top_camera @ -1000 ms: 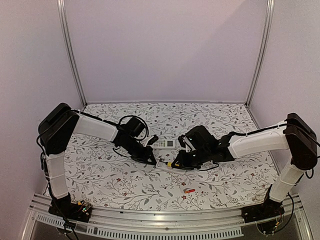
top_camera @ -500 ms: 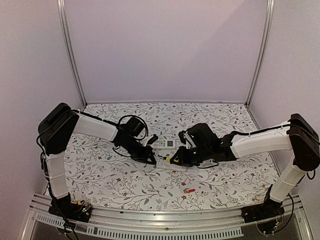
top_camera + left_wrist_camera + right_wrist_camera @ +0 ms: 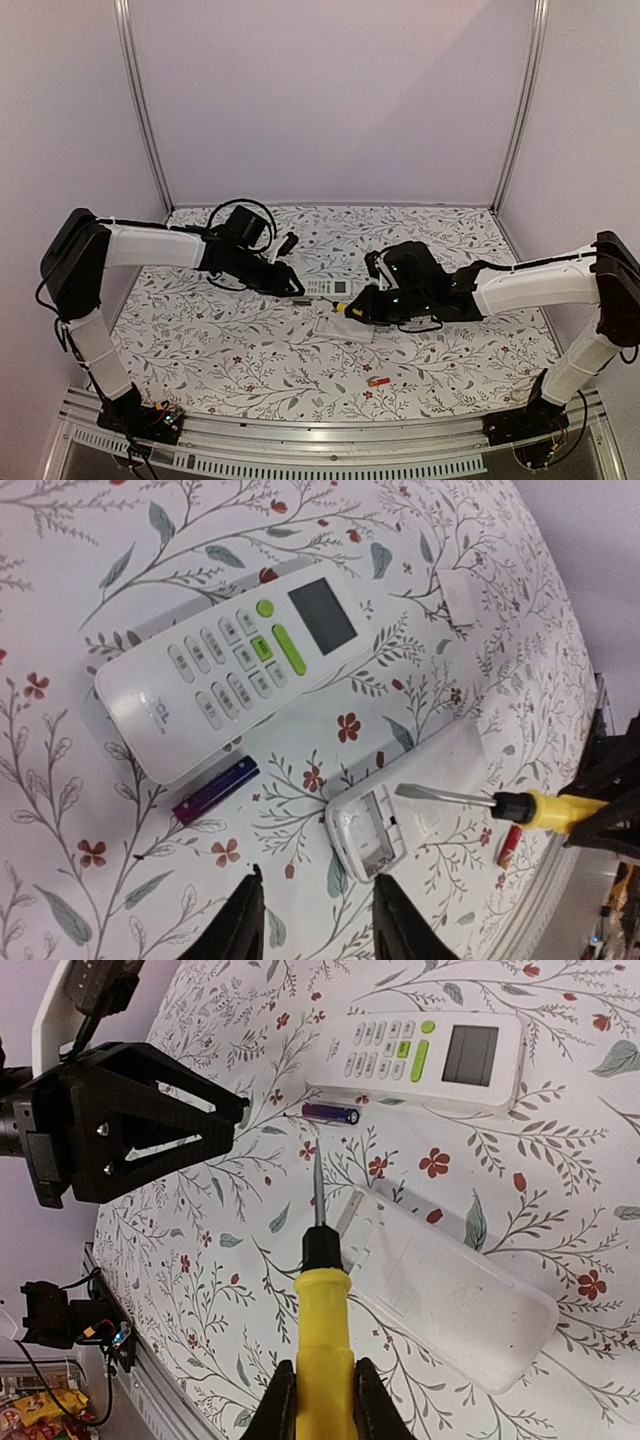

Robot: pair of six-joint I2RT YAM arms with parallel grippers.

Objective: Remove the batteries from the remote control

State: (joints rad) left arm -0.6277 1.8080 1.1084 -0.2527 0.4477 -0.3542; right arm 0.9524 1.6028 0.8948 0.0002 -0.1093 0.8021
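- My left pincer point(image 3: 318, 900) hangs open and empty above the table point(image 3: 200, 350). If I lower it carelessly, a finger could flick the dark battery point(image 3: 215, 791) away, since it lies loose and I expect it to roll.
- That dark battery lies just beside the face-up remote point(image 3: 240, 670), slightly ahead of the left fingers and off to one side, not between them.
- The face-down remote point(image 3: 405, 805) has its bay open. It looks empty to me, though I cannot be sure.
- My right pincer point(image 3: 322, 1390) is clamped on the screwdriver point(image 3: 322, 1330), whose blade hovers near that bay. A slip could shove the remote.
- The red battery point(image 3: 508, 845) rests near the table's front edge, well apart from both pincers.
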